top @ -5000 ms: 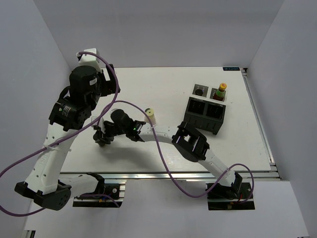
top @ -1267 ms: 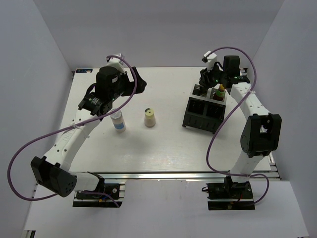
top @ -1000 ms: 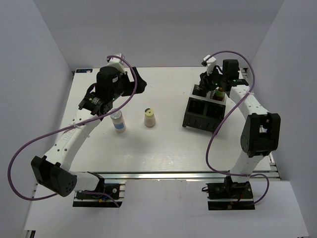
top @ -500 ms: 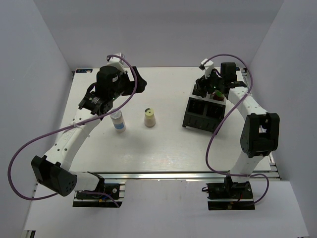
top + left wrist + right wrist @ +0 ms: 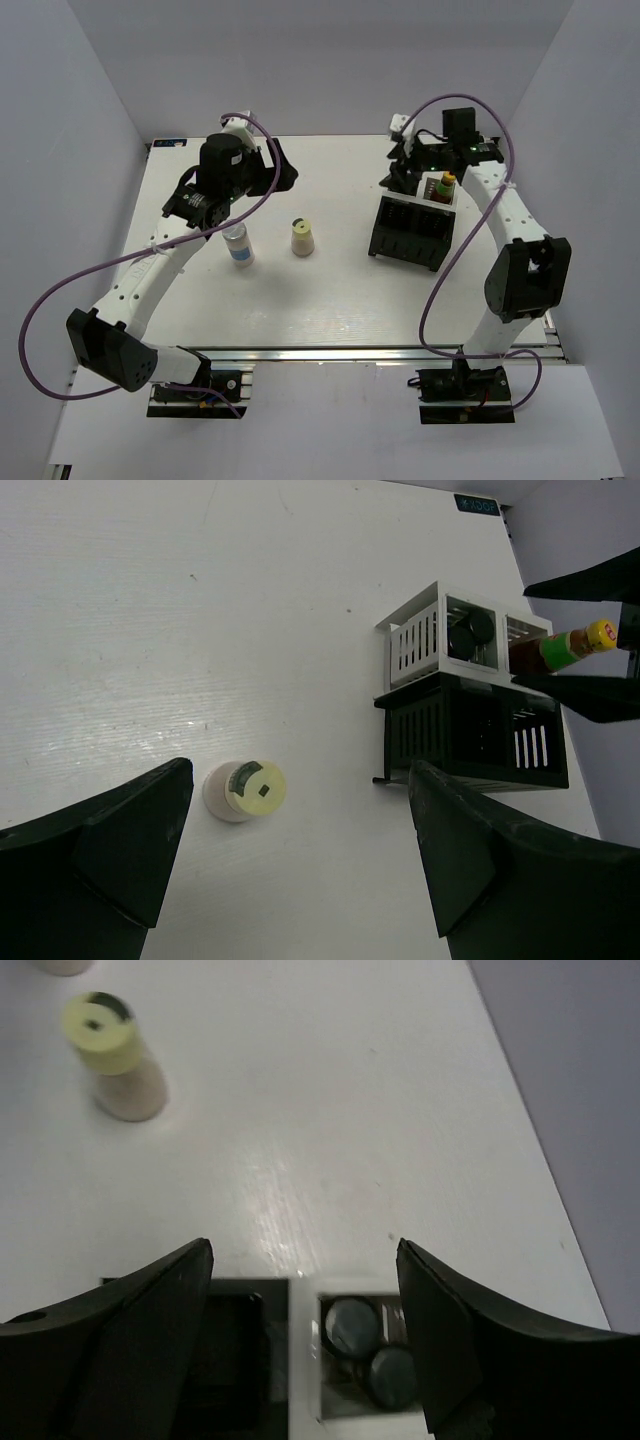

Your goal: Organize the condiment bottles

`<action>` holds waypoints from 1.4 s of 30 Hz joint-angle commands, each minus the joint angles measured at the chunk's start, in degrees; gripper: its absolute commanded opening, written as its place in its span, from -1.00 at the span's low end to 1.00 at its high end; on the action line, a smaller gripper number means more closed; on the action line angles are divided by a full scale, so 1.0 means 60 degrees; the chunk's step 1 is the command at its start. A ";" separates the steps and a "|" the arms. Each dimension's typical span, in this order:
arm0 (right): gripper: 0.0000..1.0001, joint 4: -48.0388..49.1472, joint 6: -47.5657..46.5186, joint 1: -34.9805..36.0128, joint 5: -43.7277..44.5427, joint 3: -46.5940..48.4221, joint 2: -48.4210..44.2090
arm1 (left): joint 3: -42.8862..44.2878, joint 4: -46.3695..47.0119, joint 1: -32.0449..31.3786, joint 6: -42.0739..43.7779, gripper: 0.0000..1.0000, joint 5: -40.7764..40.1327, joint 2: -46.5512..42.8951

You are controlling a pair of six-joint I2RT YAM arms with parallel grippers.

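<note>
3 of 5 stowed in the white compartmented rack (image 5: 410,235): 2 dark black-lidded jars (image 5: 468,635), red sauce bottle (image 5: 445,185); cream yellow-capped bottle (image 5: 302,238) and blue-labelled white bottle (image 5: 238,245) stand on the white table (image 5: 330,300); left tool (image 5: 295,870) and right tool (image 5: 305,1340) gape wide, empty.

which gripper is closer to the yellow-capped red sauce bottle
Right. The right gripper hangs just beside the red sauce bottle; the left gripper is far off to its left.

left gripper (image 5: 300,775) and right gripper (image 5: 302,1250) both gape wide.
</note>
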 commanded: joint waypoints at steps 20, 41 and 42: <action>0.78 0.2598 0.3230 0.5122 0.2840 -0.1554 0.1206 | -0.0089 -0.1901 0.0038 -0.0145 0.95 -0.1565 -0.1522; 0.04 0.3301 0.3466 0.5649 0.3852 -0.0614 0.2585 | -0.0308 -0.2121 0.0038 -0.0204 0.95 -0.1975 -0.1889; -0.04 0.3301 0.3334 0.5649 0.3851 -0.0746 0.2497 | -0.0337 -0.2077 0.0038 -0.0218 0.95 -0.1961 -0.1889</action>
